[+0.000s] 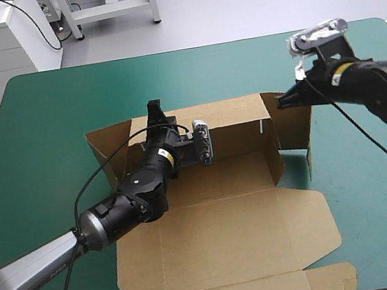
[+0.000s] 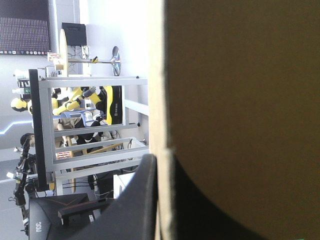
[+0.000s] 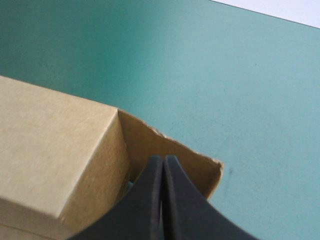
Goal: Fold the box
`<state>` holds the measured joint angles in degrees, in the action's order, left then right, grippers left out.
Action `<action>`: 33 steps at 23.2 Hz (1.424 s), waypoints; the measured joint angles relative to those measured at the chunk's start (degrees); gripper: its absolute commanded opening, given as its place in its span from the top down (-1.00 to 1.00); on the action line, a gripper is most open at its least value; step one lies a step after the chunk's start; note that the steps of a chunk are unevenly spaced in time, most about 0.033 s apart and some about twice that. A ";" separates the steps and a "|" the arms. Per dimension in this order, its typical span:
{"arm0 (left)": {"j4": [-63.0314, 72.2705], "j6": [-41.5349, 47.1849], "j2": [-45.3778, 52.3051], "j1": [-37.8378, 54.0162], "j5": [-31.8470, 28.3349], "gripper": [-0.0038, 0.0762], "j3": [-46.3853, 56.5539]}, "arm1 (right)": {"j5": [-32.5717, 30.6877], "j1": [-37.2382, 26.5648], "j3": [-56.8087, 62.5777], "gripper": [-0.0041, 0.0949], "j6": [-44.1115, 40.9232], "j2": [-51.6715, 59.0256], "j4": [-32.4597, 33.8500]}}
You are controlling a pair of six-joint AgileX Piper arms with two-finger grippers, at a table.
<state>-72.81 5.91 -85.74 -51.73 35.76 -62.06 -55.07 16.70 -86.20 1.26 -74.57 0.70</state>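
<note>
Box (image 1: 228,234) half-raised, left end effector (image 1: 154,113) gripping it

The box (image 1: 224,234) lies at the middle of the counter (image 1: 41,137), its tray part toward the far edge with walls raised and its lid flat toward the near edge. The left jaws stand at the left end of the box's far wall, the wall's board between them. The right jaws are above the flap at the box's far right corner, coming in from the box's right.
</note>
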 measured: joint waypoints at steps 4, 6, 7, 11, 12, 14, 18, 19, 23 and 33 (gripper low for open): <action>0.00 0.00 0.00 0.00 0.64 0.92 0.05 | -3.31 -0.46 -8.92 0.96 -0.82 -10.16 0.64; 0.00 0.00 0.00 0.00 0.84 0.92 0.07 | -4.77 -1.15 -12.77 0.96 -1.26 -14.08 0.49; 0.00 0.00 0.00 0.00 0.96 0.92 0.07 | -5.66 -1.72 -14.44 0.96 -1.26 -16.02 0.16; 0.06 0.00 0.00 0.00 1.39 0.92 0.07 | -9.97 -4.72 -18.53 0.96 -0.57 -22.69 -3.16; 0.06 0.00 0.00 0.00 1.55 0.92 0.07 | -11.01 -5.14 -18.67 0.96 -0.29 -23.64 -3.69; 0.06 0.00 0.00 0.00 1.72 0.92 0.07 | -13.03 -5.61 -18.74 0.96 0.18 -25.48 -4.31; 0.11 0.00 0.00 0.00 1.97 0.92 0.07 | -15.85 -5.61 -18.76 0.96 2.17 -26.41 -4.70; 0.22 0.00 0.00 0.00 2.02 0.92 0.09 | -16.09 -5.61 -18.76 0.96 2.67 -26.41 -5.81; 0.23 0.00 0.00 0.00 2.10 0.92 0.09 | -16.16 -5.61 -17.28 0.96 4.42 -25.97 -11.63; 0.32 -0.11 0.00 0.00 2.25 0.92 0.09 | -14.12 -5.61 -7.12 0.96 10.21 -19.92 -15.20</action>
<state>-72.49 5.80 -85.74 -51.73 38.02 -61.97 -69.19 11.09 -93.32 11.47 -94.49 -14.50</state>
